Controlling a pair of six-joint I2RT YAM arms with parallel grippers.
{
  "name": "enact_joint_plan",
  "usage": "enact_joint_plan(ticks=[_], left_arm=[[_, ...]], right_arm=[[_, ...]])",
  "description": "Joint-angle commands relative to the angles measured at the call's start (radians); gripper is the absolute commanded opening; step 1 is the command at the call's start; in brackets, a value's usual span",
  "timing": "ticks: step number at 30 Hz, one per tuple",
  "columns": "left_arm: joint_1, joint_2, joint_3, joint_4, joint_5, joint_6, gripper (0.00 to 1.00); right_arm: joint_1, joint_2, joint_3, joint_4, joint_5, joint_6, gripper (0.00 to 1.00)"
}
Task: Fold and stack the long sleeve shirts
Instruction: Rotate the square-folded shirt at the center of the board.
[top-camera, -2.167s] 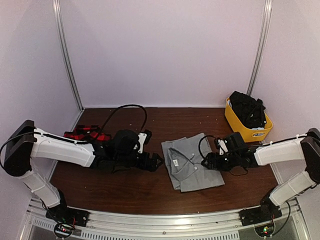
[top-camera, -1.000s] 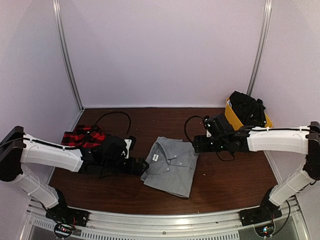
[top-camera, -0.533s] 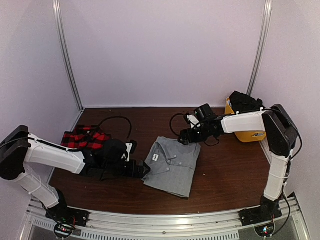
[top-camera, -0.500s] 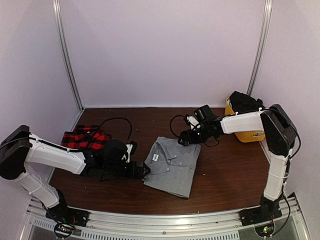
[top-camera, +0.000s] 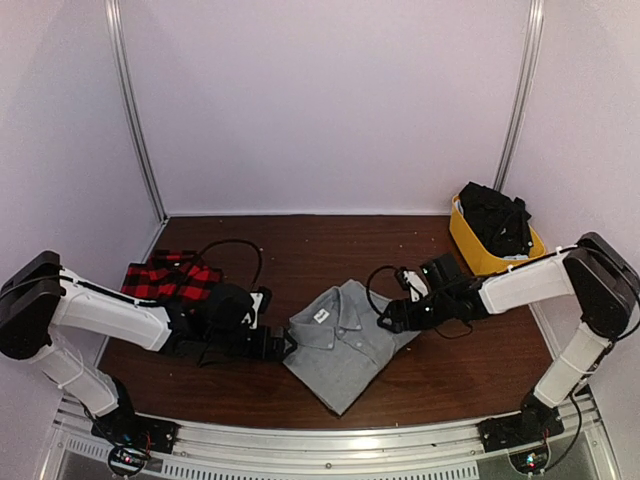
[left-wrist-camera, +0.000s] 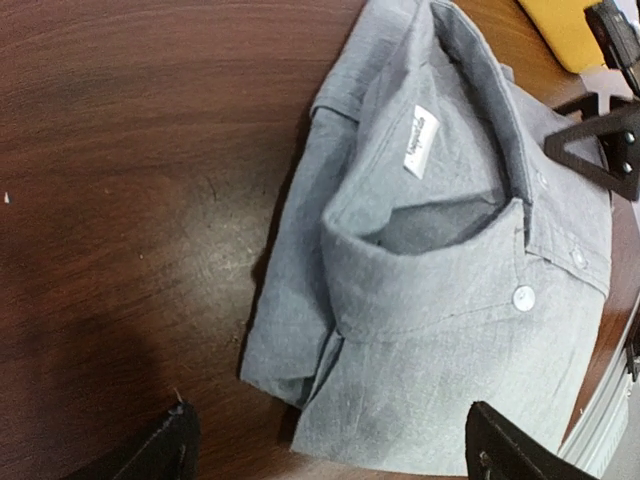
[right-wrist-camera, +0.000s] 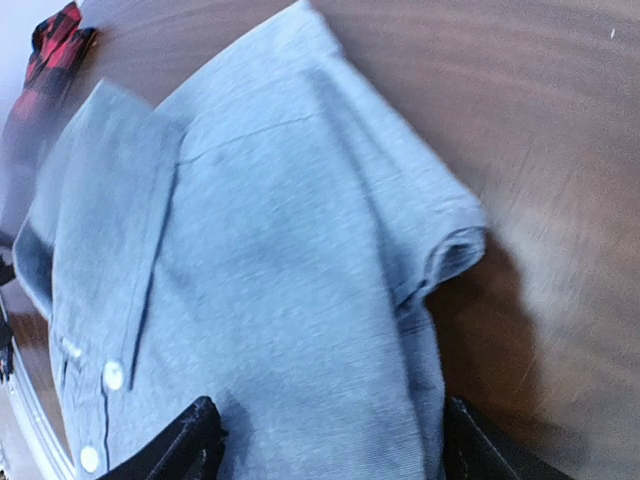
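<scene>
Seen from overhead, the grey shirt (top-camera: 345, 345) lies folded, collar up, on the brown table (top-camera: 330, 250), a little toward 6 o'clock from its middle. The red-and-black plaid shirt (top-camera: 170, 280) is bunched well apart at its 9 o'clock, and a yellow bin (top-camera: 478, 252) of dark clothes (top-camera: 495, 220) stands at its 2 o'clock by the right wall. The left gripper (top-camera: 283, 345) sits low at the grey shirt's 9 o'clock edge, and the right gripper (top-camera: 385, 318) meets its 2 o'clock edge. In the left wrist view, the left gripper's fingertips (left-wrist-camera: 165, 450) stand wide apart at the bottom of the frame, clamped on nothing. The shirt's folded edge lies just ahead at 12 o'clock, its white neck label (left-wrist-camera: 421, 140) and buttons (left-wrist-camera: 522, 297) showing, with the right gripper's black finger beside the collar at 2 o'clock. In the right wrist view, the right gripper's fingertips (right-wrist-camera: 190, 440) are likewise spread over the grey cloth, gripping nothing. A folded sleeve edge bulges at 3 o'clock, and the plaid shirt shows, blurred, in the 11 o'clock corner.
</scene>
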Motion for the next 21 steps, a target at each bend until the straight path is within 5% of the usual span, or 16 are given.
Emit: enact_joint_plan(ticks=[1, 7, 14, 21], left_arm=[[0.003, -0.044, -0.015, -0.001, -0.029, 0.001, 0.94], [0.003, -0.089, -0.014, -0.082, -0.106, 0.028, 0.94], [0.003, -0.122, -0.017, -0.107, -0.13, 0.058, 0.93], [-0.031, -0.127, -0.024, -0.072, -0.133, 0.112, 0.93]], right_arm=[[0.13, -0.144, -0.183, 0.166, 0.089, 0.25, 0.76], [0.419, -0.262, -0.267, 0.198, 0.307, 0.459, 0.77], [0.436, -0.374, -0.133, -0.098, 0.589, 0.359, 0.8], [0.444, -0.285, -0.027, -0.08, 0.407, 0.203, 0.7]])
